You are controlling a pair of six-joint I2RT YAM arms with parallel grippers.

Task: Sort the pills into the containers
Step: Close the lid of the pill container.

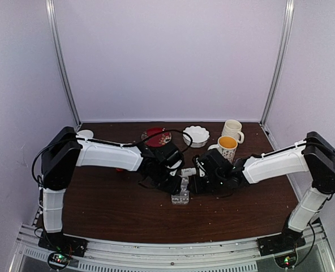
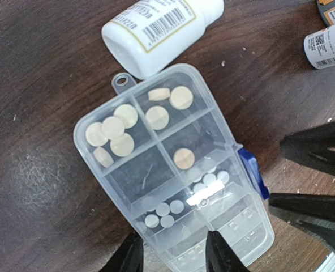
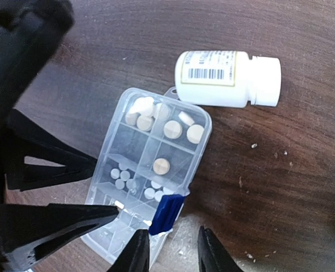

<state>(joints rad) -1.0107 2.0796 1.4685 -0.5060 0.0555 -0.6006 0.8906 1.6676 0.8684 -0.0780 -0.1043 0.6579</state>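
Observation:
The clear pill box (image 2: pixel 156 170) lies flat on the dark table, lid down, with a blue clasp (image 2: pixel 252 175) on its long side. Cream pills (image 2: pixel 122 144) fill the far cells and smaller white pills (image 2: pixel 163 209) the middle cells. My left gripper (image 2: pixel 176 256) is open over the box's near end, one finger at its left edge and one over its middle. My right gripper (image 3: pixel 173 255) is open beside the box (image 3: pixel 150 158), its left finger just below the blue clasp (image 3: pixel 167 212). In the top view both grippers meet over the box (image 1: pixel 180 195).
A white bottle (image 2: pixel 156 28) lies on its side just beyond the box, also in the right wrist view (image 3: pixel 227 79). Another small white bottle (image 2: pixel 329 48) stands at the right. Two mugs (image 1: pixel 228 146), a white bowl (image 1: pixel 196 135) and a red bowl (image 1: pixel 156 136) stand at the back.

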